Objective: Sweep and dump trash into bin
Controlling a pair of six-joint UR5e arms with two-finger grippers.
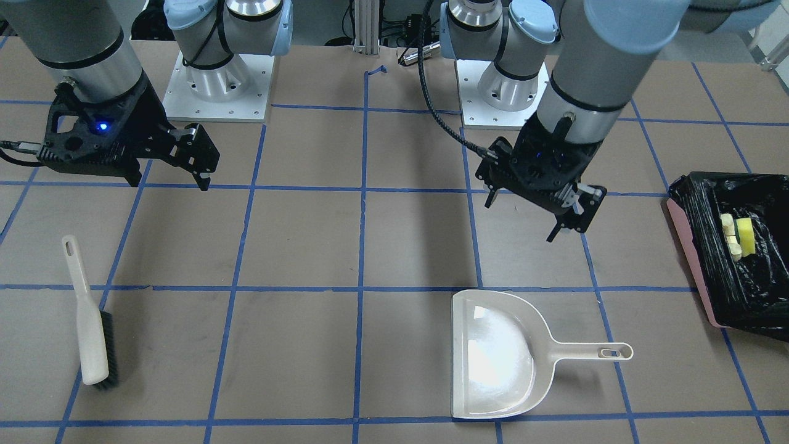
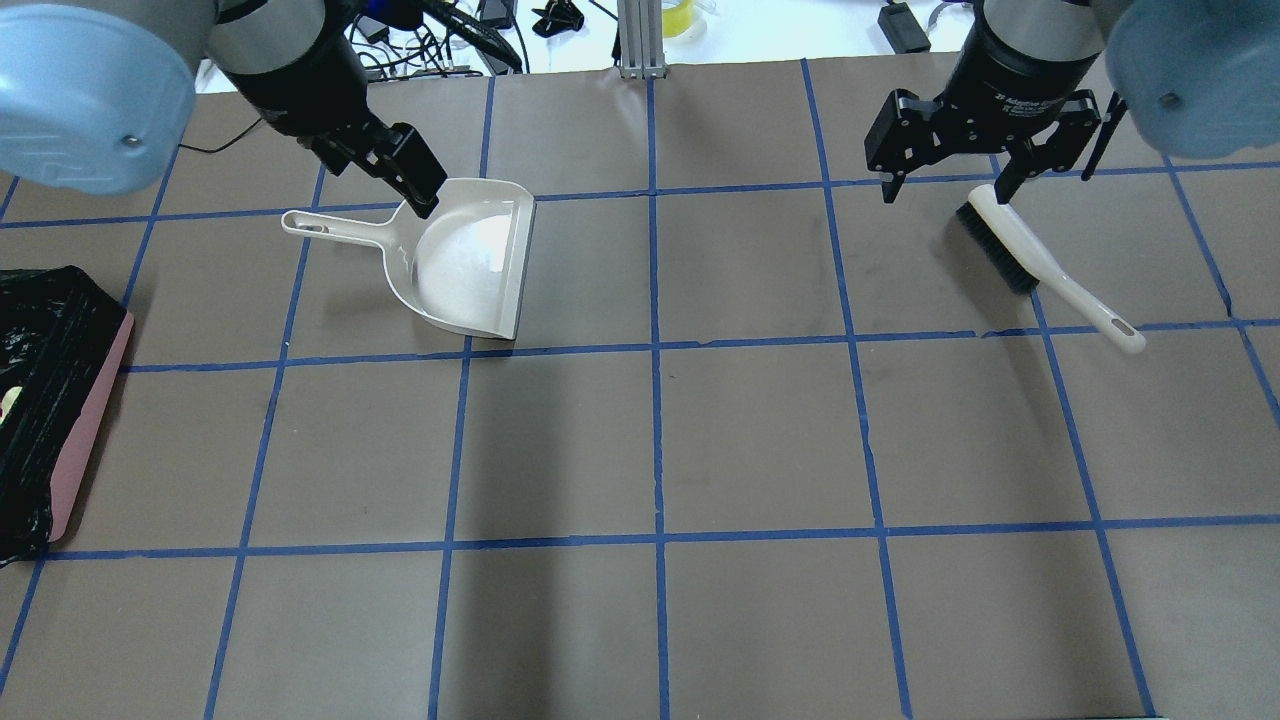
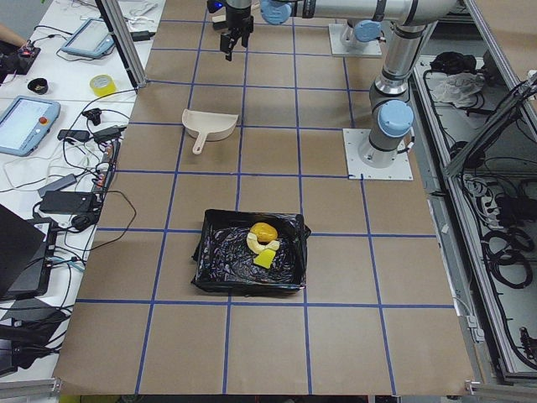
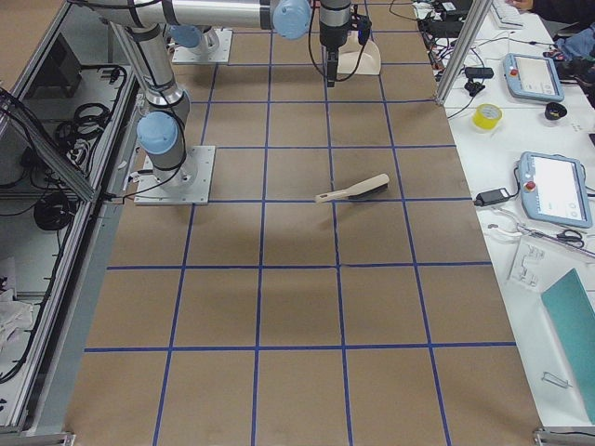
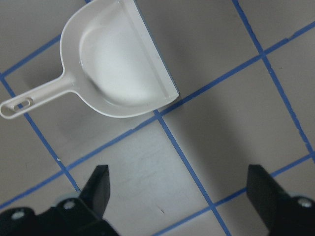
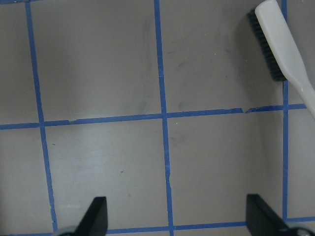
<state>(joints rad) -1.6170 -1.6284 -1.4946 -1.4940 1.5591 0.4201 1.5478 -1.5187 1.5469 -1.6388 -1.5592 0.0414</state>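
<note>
The trash lies inside the bin (image 1: 688, 246), a pink-sided box lined with a black bag. In the exterior left view I see the orange-yellow lump (image 3: 263, 229), the croissant-like piece (image 3: 252, 243) and the yellow-green sponge wedge (image 3: 266, 258). The sponge wedge (image 1: 747, 236) also shows in the front view. My left gripper (image 1: 530, 216) is open and empty, hovering above the table behind the cream dustpan (image 1: 493, 354). My right gripper (image 2: 947, 190) is open and empty, above bare table off to the side of the cream brush (image 2: 1040, 265). The wrist views show the dustpan (image 5: 118, 64) and brush (image 6: 283, 54) lying free.
The dustpan (image 2: 470, 260) lies on the far left part of the table with its handle pointing toward the bin (image 2: 90, 420). The table is brown paper with a blue tape grid. Tablets and cables lie beyond the far edge (image 3: 33, 126).
</note>
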